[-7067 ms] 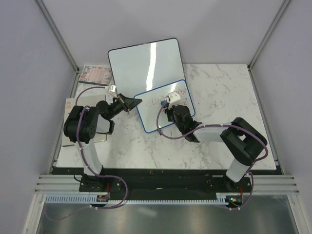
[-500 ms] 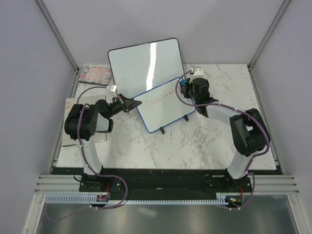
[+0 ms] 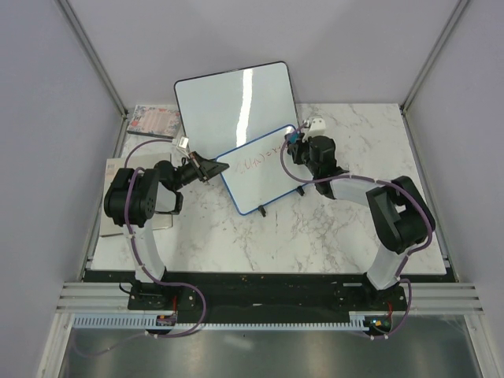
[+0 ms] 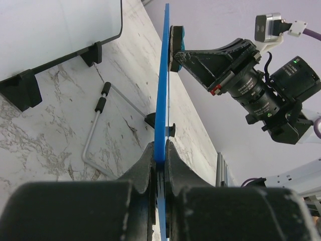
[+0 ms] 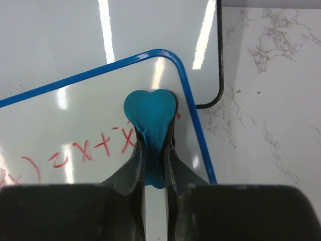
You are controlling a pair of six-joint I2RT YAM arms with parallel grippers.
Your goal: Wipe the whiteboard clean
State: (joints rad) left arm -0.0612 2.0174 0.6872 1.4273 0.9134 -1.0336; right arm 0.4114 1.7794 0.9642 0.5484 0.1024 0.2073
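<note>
**Marble table**: carries a large blank black-framed board, which lies beyond both grippers.

**The whiteboard**: blue-framed, it spans the gap between the two grippers.

**Left gripper**: its jaws are pinched tight on the whiteboard's blue edge, steadying it.

**Right gripper**: its jaws are narrow, clamping a teal heart-shaped eraser. The eraser projects just ahead of the fingertips and meets the whiteboard's face at the corner beside this gripper.

**Red writing**: sits just beside the eraser, on the side toward the left gripper, and is not yet wiped. Fainter marks run on across the whiteboard toward the left gripper.

**Progress:** only the corner strip by the eraser and the whiteboard's lower part look clean, so most of the erasing appears to be left.
</note>
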